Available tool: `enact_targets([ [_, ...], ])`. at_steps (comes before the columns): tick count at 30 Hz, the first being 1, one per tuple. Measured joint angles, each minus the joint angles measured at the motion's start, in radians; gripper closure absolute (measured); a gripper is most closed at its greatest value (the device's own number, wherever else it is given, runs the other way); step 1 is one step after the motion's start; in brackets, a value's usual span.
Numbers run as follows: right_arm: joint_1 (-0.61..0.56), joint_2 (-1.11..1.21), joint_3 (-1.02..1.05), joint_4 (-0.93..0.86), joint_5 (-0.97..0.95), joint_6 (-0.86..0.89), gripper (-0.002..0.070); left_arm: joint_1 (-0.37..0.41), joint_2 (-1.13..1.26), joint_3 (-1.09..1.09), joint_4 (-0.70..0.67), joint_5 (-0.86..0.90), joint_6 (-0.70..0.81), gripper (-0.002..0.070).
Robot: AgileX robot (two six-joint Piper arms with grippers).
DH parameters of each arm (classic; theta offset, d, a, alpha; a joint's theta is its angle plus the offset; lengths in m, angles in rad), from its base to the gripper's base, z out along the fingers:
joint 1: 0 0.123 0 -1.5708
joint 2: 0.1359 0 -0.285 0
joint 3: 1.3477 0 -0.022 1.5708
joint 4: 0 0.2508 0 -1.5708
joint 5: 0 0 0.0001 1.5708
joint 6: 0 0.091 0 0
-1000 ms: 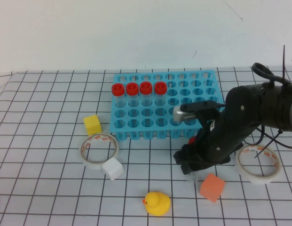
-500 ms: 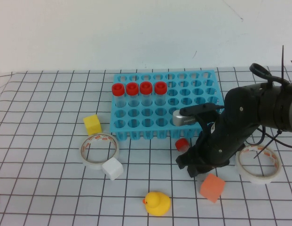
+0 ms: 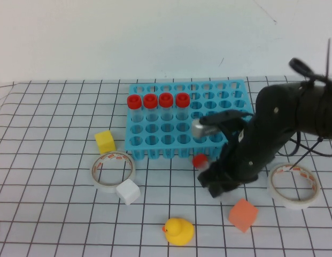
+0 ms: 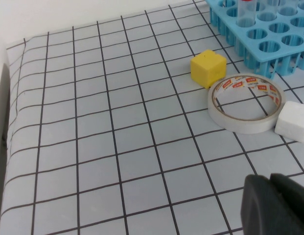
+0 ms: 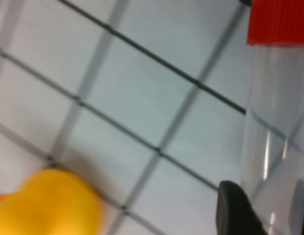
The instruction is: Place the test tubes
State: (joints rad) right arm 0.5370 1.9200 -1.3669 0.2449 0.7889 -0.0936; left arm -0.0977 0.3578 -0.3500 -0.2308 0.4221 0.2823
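Red-capped test tube, probably light and slippery, is hanging just beside the blue rack, right gripper fingers clamping its barrel. Left gripper is resting well apart from the rack, fingers closed, empty.

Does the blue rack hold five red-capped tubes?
No, the rack holds four red-capped tubes in one row; a fifth tube is in the right gripper.

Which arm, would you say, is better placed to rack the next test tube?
Right: the right claw holds a test tube beside the rack; the left claw sits far off, shut.
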Motion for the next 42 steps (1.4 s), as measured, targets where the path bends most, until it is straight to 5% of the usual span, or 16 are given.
enact_targets([
  [14,0.115,-0.222,-0.005,0.218,-0.197,-0.366,0.044,0.0,0.0,0.0,-0.009,-0.049,-0.002,0.0677],
  [28,0.454,-0.216,-0.005,0.278,-0.768,-0.439,0.0442,0.0,0.0,0.007,-0.255,-0.527,-0.013,0.0677],
  [42,0.562,0.029,-0.005,0.272,-1.163,-0.484,0.0442,0.0,0.002,0.007,-0.261,-0.429,-0.084,0.0676],
])
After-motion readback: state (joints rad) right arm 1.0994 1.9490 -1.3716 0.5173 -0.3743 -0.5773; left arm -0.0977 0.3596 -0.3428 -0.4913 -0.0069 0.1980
